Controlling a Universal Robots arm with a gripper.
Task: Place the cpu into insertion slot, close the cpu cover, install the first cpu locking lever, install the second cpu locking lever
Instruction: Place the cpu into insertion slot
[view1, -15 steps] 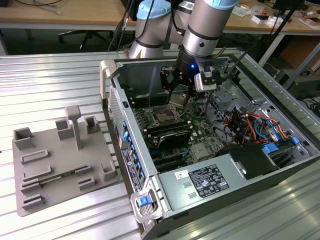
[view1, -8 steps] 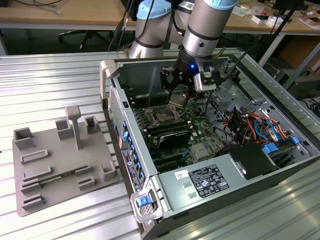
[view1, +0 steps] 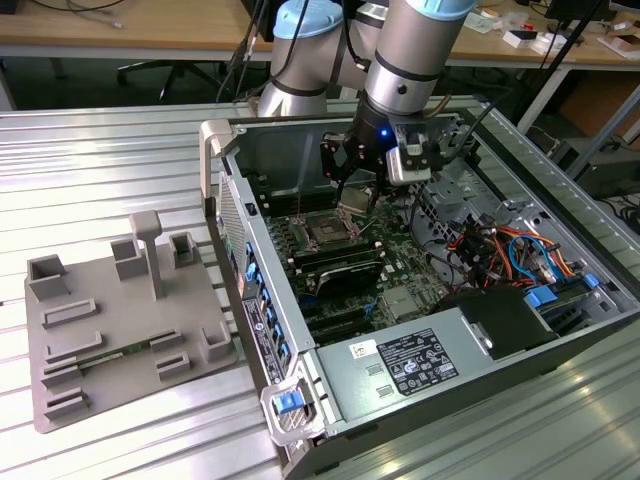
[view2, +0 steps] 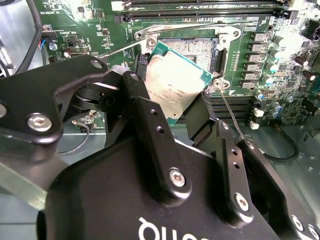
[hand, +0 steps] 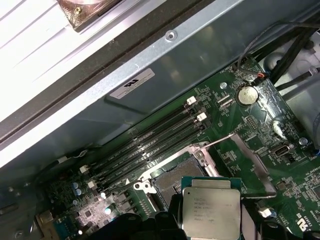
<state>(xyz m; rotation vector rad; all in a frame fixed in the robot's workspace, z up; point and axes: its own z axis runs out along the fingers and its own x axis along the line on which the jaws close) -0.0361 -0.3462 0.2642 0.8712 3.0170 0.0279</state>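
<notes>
1. Clamping is seen at the tool: its two black fingers are pressed against opposite edges of the cpu, which is held tilted with its silver-grey top showing.
2. The cpu is carried in the air just above the insertion slot and is not seated in it. The slot's dark pin field is left uncovered in both wrist views.
3. In the first wrist view, the cpu cover is seen swung away from the slot, with green board visible through its window.
4. In the second wrist view, a thin wire lever is seen sticking out from one corner of the slot's silver rim, and a second one from another corner. Neither is latched down over the cover.
5. Long black memory slots are laid out beside the insertion slot on the green board.
6. In the exterior view, the arm is reached down into an open computer case, which is laid on its side on the ribbed metal counter.
7. A grey moulded fixture tray is set on the counter at the exterior view's left of the case, well apart from the tool.
</notes>
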